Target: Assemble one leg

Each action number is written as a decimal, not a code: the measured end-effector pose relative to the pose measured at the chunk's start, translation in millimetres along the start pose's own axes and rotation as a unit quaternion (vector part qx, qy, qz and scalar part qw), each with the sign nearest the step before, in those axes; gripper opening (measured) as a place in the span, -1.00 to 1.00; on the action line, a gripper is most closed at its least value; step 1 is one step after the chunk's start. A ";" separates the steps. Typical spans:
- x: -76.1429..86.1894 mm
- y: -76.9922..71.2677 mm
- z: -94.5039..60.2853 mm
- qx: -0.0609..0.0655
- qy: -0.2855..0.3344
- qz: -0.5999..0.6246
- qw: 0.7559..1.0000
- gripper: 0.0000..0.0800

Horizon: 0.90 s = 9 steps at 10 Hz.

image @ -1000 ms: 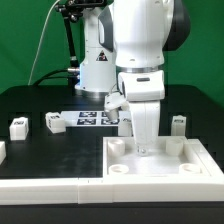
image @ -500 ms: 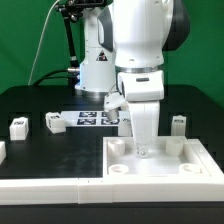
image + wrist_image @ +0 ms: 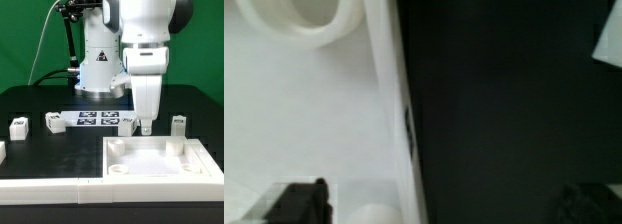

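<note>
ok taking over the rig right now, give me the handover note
Claw: open and empty, hanging over the far edge of the tray.
Legs: all loose and lying on the table. The far-left leg and second leg are on the exterior view's left, the middle leg is beside the claw, and the right leg is behind the tray's far right corner.
Done: no leg fitted; the tray's visible corner holes are bare.
Left: grasp a leg and seat it in a corner hole. The middle leg looks nearest.

A white tray (image 3: pixel 160 162) lies on the black table (image 3: pixel 40 100); the marker board (image 3: pixel 95 119) lies behind the tray, toward the exterior view's left.
</note>
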<state>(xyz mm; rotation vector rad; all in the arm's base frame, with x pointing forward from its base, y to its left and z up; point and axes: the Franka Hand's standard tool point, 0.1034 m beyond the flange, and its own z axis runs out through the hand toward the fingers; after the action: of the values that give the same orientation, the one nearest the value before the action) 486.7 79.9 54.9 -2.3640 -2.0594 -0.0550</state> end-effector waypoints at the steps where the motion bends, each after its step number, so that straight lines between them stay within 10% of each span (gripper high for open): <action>1: -1.8 -0.8 2.5 0.002 0.000 0.011 1.000 0.62; 6: -4.4 -9.6 3.9 -0.012 0.011 0.181 0.983 0.62; 9: 6.5 -26.7 9.7 -0.002 0.018 0.406 0.914 0.62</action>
<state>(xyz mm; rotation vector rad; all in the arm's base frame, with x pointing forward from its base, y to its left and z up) 461.3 90.2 44.9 -2.9626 -0.9114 -0.0927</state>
